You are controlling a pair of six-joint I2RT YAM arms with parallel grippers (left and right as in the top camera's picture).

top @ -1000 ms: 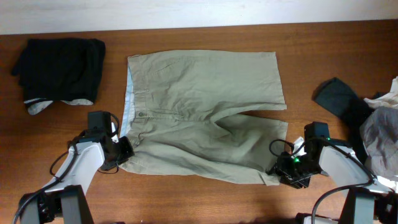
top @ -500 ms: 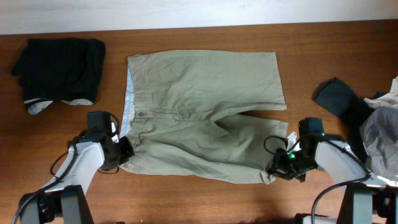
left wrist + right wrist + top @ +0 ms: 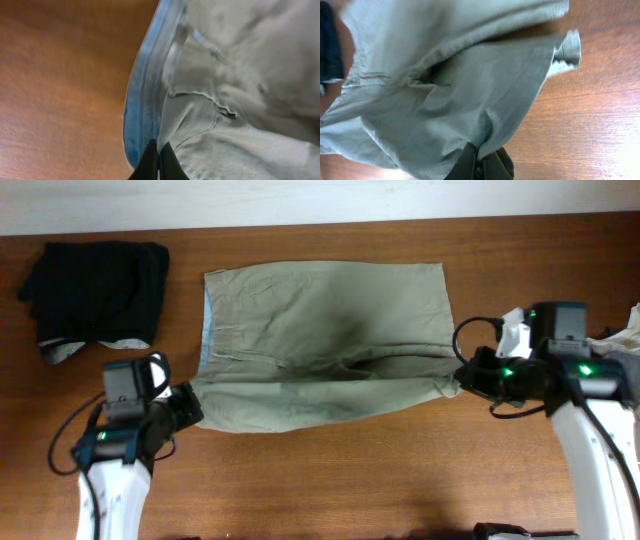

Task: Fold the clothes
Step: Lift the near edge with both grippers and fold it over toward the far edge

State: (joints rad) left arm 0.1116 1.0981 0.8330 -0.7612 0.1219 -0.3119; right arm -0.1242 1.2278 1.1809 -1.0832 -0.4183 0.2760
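Note:
The pale khaki-olive shorts [image 3: 320,330] lie in the middle of the table, their near half lifted and sagging between my two grippers. My left gripper [image 3: 188,406] is shut on the waistband corner [image 3: 165,135], where the blue lining shows. My right gripper [image 3: 468,376] is shut on the leg hem [image 3: 485,135], held above the table. A folded black garment [image 3: 100,285] lies at the far left. A pale garment [image 3: 625,335] shows at the right edge, partly hidden by my right arm.
The wooden table [image 3: 330,490] runs to a pale wall at the back. My right arm covers the pile at the right edge. The black garment has a grey-white edge [image 3: 60,352] at its near side.
Both grippers have lifted the near edge of the shorts and carried it away from the front edge, toward the far half. The right gripper moved furthest back.

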